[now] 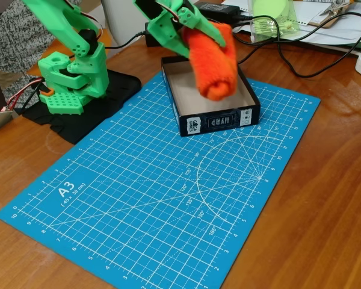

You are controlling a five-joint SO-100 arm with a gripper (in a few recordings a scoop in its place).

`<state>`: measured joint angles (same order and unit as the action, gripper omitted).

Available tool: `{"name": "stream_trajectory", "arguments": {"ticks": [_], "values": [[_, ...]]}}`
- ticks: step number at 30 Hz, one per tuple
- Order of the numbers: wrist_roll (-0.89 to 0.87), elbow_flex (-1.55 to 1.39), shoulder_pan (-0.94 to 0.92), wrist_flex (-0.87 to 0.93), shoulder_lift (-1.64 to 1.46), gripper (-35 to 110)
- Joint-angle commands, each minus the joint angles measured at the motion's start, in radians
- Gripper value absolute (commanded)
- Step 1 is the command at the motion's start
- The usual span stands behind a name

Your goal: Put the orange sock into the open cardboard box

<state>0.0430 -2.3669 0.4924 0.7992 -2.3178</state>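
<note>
The orange sock (pixel 213 60) is a thick fuzzy bundle hanging in the air, blurred by motion, its rounded end pointing down over the open cardboard box (pixel 216 120). My green gripper (pixel 195 29) is opening at the sock's upper end, above the box's far half. The box sits at the far edge of the blue cutting mat, black outside with white labels and beige inside. The sock's lower end hides part of the box's interior.
The blue A3 cutting mat (pixel 156 192) covers the middle of the wooden table. The arm's green base (pixel 69 84) stands at the left on a black plate. Black cables (pixel 301 69), a black adapter (pixel 219 9) and papers lie behind the box.
</note>
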Motion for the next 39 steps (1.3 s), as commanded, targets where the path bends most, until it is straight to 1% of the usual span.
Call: {"name": "stream_trajectory", "arguments": {"ticks": [1, 7, 13, 15, 19, 21, 25, 27, 30, 35, 39], "values": [[0.018, -0.018, 0.038, -0.006, -0.041, 33], [0.060, -0.054, 0.072, 0.018, -0.054, 32], [0.118, -0.038, 0.025, 0.043, -0.060, 28], [0.158, -0.020, -0.035, 0.048, -0.075, 30], [0.089, 0.003, -0.198, 0.107, -0.186, 24], [0.060, 0.003, -0.282, 0.181, -0.259, 22], [-0.101, -0.025, -0.420, 0.356, -0.388, 18], [-0.100, -0.071, -0.462, 0.430, -0.436, 16], [-0.123, -0.195, -0.535, 0.399, -0.511, 18], [-0.061, -0.396, -0.586, 0.330, -0.692, 16], [-0.138, -0.545, -0.597, 0.291, -0.828, 13]]}}
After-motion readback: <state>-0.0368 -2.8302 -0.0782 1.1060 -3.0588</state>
